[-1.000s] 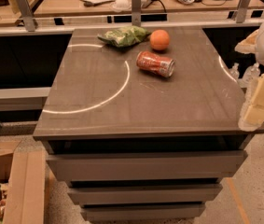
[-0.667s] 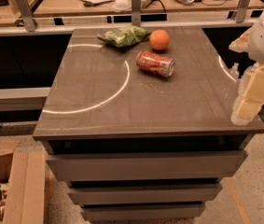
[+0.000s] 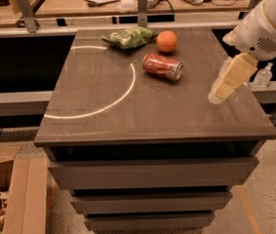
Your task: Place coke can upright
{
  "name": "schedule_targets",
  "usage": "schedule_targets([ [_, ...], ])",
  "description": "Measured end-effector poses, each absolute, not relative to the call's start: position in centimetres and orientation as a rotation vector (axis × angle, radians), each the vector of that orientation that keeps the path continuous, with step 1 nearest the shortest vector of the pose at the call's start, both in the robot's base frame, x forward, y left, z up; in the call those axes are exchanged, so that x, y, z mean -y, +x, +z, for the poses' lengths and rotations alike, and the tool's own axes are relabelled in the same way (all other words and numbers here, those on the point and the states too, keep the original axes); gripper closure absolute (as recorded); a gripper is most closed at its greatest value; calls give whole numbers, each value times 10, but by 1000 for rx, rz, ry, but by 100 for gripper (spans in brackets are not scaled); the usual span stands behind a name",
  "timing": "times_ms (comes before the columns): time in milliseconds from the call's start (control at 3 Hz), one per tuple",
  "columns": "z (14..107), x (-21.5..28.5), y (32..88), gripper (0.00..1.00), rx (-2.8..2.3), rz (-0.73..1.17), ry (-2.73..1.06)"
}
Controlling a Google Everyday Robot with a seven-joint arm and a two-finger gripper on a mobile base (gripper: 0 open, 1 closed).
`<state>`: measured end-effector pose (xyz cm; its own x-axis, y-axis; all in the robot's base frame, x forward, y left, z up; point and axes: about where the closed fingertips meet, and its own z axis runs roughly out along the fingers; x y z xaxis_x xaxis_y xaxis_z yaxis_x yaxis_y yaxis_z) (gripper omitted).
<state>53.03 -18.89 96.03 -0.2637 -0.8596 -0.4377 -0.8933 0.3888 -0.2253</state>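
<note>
The coke can, red with a silver end, lies on its side on the dark cabinet top, just in front of the orange fruit. My gripper hangs over the right part of the top, to the right of the can and a short way from it, with nothing in it that I can see. The white arm comes down to it from the upper right corner.
An orange fruit and a green snack bag lie at the back of the top. A small clear bottle stands on a ledge at the right. A railing and a cluttered desk lie behind. A cardboard box sits on the floor at left.
My gripper and arm have moved left, from beyond the right edge to over the right part of the cabinet top. The can has not moved.
</note>
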Motion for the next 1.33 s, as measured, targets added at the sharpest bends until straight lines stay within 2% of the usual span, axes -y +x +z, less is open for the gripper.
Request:
schedule_targets([
  [667,948,147,609,0,-2222,73,-1322],
  [1333,920,92,673,0,-2303,82,-1336],
])
